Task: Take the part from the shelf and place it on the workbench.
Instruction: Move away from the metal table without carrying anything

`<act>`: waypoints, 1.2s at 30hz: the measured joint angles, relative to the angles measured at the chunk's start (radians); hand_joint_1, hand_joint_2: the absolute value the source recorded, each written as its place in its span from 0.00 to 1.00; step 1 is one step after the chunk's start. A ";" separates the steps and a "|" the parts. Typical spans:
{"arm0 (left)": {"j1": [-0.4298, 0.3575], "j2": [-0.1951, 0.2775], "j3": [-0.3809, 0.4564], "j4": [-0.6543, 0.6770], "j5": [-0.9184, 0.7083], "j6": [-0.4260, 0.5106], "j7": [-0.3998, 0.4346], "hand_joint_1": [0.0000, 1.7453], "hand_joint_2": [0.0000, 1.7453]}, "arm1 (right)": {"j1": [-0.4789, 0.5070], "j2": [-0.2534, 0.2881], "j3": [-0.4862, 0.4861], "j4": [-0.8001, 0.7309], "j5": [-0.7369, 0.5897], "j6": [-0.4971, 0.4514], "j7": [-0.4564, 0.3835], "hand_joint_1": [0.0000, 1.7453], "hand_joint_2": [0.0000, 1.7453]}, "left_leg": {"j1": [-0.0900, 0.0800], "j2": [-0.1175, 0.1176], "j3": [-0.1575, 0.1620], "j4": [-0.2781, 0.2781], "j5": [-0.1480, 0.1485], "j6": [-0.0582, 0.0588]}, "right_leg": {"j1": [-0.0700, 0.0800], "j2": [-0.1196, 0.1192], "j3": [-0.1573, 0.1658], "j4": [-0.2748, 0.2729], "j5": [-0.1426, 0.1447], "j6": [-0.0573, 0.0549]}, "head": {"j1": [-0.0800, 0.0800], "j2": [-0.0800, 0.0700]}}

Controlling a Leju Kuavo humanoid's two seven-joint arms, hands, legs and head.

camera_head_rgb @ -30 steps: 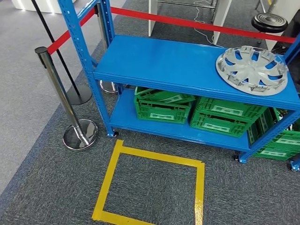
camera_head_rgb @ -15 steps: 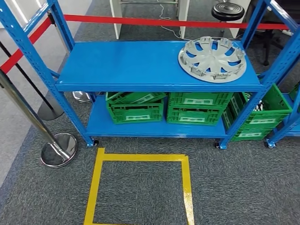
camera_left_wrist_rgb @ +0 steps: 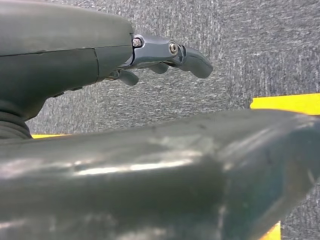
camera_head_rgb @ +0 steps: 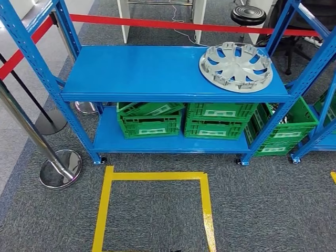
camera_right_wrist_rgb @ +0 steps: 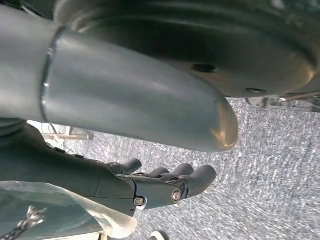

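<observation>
The silver hubcap (camera_head_rgb: 236, 66) is lying flat at the right end of the blue metal shelf (camera_head_rgb: 150, 73), on its upper deck, well apart from the green slatted crates (camera_head_rgb: 186, 119) underneath. Both arms are hanging beside the body: the left hand (camera_left_wrist_rgb: 166, 55) is holding nothing, fingers loosely extended over grey carpet, and the right hand (camera_right_wrist_rgb: 166, 185) is likewise empty, fingers lying together and nearly straight. The robot is probably squaring up to the shelf from the yellow taped floor square (camera_head_rgb: 154, 210). To do this well, it should be standing nearer the right side (the hubcap is off-centre) before reaching. The hubcap looks like thin moulded plastic, spoked with a clip-lined rim, so gripping the rim seems wise.
</observation>
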 joint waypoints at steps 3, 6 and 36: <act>-0.001 0.000 0.000 0.000 0.000 -0.002 0.001 0.00 0.00 | -0.002 -0.002 0.000 0.000 -0.002 0.001 0.000 0.00 0.00 | -0.004 0.002 0.007 0.004 -0.009 -0.014 | 0.001 -0.016 0.095 -0.177 0.057 -0.009 | -0.001 0.000; -0.002 0.001 0.000 0.000 0.000 -0.003 0.002 0.00 0.00 | -0.002 -0.002 0.000 0.000 -0.003 0.002 0.000 0.00 0.00 | -0.006 0.006 0.008 0.005 -0.013 -0.030 | 0.004 -0.014 0.105 -0.194 0.052 -0.025 | -0.003 0.000; -0.002 -0.006 -0.001 0.002 -0.019 -0.010 -0.001 0.00 0.00 | 0.003 -0.018 0.001 0.000 0.004 0.056 -0.007 0.00 0.00 | -0.006 -0.009 0.023 0.005 -0.029 -0.023 | 0.005 -0.005 0.083 -0.180 0.063 -0.016 | -0.006 0.000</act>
